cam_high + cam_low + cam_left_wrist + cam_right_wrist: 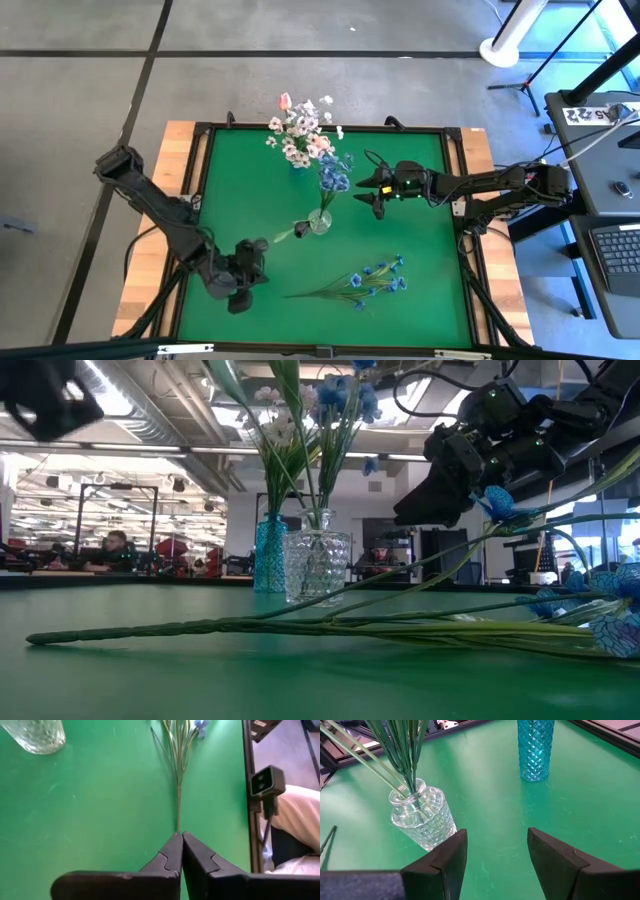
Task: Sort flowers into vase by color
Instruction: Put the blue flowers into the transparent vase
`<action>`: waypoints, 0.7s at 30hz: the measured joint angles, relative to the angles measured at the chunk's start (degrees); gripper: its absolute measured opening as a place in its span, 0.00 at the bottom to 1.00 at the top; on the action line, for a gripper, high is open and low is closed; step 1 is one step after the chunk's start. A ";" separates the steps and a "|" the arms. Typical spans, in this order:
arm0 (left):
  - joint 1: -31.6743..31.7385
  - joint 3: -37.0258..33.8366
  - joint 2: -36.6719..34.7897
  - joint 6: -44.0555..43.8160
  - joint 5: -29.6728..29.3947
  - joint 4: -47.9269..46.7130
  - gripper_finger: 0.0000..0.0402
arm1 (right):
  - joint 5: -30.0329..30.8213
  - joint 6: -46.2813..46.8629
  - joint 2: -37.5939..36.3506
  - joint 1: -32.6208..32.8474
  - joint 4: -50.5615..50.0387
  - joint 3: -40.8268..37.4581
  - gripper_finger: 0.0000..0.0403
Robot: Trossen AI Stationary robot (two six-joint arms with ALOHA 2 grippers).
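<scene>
The left tool (pixel 181 851) is pinched shut above the stem tip of the blue flower spray (pixel 365 281) lying on the green bench (pixel 250 180); the stem is not caught. Next comes a reopening of the jaws; the clear vase (pixel 319 221) already holds blue blooms. Beyond, the right tool (pixel 495 852) hovers open nearby, crowding that vase; the blue vase (pixel 535 747) stands farther back.

blue spray (pixel 365 281) — flat on mat, front | white-pink flowers (pixel 300 130) — blue vase | blue flowers (pixel 334 172) — clear vase
</scene>
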 joint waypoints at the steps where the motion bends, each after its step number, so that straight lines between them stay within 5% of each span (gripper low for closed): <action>1: -0.03 1.22 -0.02 -0.09 -0.07 -1.43 0.01 | 0.00 -0.01 0.00 0.00 0.00 0.00 0.51; 5: -1.31 5.99 -0.02 -0.10 -0.80 -6.64 0.00 | 0.00 -0.02 0.00 0.00 0.02 0.00 0.51; 13: -4.15 16.67 -0.02 -6.81 -6.18 -32.16 0.00 | 0.00 -0.02 0.00 -0.04 -0.30 0.00 0.51; 21: -5.04 23.45 3.02 -2.75 -6.24 -33.26 0.00 | 0.00 -0.04 0.00 -0.03 -1.62 0.00 0.51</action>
